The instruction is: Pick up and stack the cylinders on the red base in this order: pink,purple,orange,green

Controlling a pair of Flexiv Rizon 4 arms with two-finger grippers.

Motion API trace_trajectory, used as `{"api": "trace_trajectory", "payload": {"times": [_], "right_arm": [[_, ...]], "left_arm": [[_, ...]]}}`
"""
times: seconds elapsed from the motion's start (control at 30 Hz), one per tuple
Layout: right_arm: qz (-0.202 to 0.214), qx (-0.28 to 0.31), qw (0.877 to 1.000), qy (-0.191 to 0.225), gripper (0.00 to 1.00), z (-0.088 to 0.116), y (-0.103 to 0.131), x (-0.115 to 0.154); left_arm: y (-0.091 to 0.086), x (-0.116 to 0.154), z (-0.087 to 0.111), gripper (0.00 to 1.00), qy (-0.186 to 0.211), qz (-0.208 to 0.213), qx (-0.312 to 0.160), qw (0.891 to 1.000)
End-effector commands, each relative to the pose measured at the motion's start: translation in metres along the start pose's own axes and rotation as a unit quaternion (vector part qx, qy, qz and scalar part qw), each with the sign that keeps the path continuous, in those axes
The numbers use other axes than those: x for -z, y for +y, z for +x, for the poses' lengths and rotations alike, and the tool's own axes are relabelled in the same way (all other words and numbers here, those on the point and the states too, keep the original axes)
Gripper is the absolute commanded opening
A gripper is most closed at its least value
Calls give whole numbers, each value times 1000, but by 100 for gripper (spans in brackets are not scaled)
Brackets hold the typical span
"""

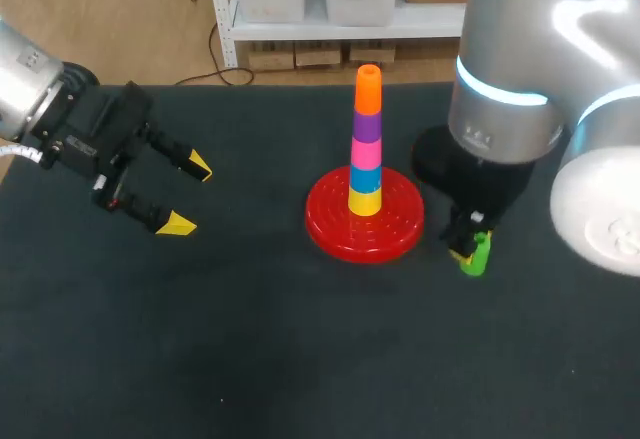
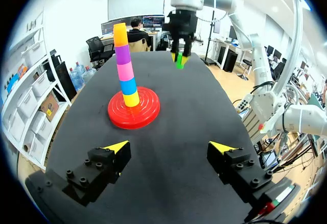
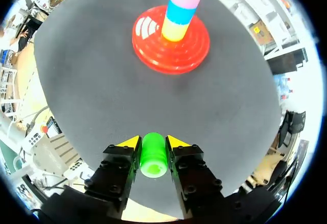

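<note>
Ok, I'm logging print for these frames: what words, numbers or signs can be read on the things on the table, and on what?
None can be read: the red base, the stacked cylinders and the green cylinder show no print.

Head view: silver right arm (image 1: 520,69) covers most of the right gripper (image 1: 466,245). Only a bit of yellow tip and the lower end of the short green plastic cylinder (image 1: 477,258) show. The left arm (image 1: 30,79) is cut by the edge. Right wrist view: stack of coloured plastic cylinders (image 3: 180,9) is cut off above pink at the rim. Left wrist view: green cylinder is too small to tell finger contact.
</note>
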State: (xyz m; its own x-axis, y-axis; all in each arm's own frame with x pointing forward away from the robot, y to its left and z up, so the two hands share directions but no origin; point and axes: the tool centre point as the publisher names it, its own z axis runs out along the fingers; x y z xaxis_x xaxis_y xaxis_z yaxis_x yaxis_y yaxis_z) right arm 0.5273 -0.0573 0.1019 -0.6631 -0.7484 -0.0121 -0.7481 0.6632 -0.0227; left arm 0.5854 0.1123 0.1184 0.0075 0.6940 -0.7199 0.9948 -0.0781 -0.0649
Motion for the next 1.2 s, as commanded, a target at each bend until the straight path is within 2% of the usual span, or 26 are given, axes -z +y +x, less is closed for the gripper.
{"api": "trace_trajectory", "payload": {"times": [0.03, 0.27, 0.5, 0.73, 1.2], "right_arm": [[-3, 13, 1000, 2, 0, -10, -10, 45], [4, 62, 998, -7, 0, -47, -25, 88], [13, 100, 995, -3, 0, -84, -30, 119], [15, 124, 992, 5, 0, -111, -33, 135], [16, 142, 990, 8, 0, -148, -51, 153]], "left_arm": [[-1, 0, 2, 100, -2, -2, -2, 1000], [-1, 0, 2, 100, -2, -2, -2, 1000], [-1, 0, 2, 100, -2, -2, -2, 1000], [-1, 0, 2, 100, -2, -2, -2, 1000], [-1, 0, 2, 100, -2, -2, -2, 1000]]}}
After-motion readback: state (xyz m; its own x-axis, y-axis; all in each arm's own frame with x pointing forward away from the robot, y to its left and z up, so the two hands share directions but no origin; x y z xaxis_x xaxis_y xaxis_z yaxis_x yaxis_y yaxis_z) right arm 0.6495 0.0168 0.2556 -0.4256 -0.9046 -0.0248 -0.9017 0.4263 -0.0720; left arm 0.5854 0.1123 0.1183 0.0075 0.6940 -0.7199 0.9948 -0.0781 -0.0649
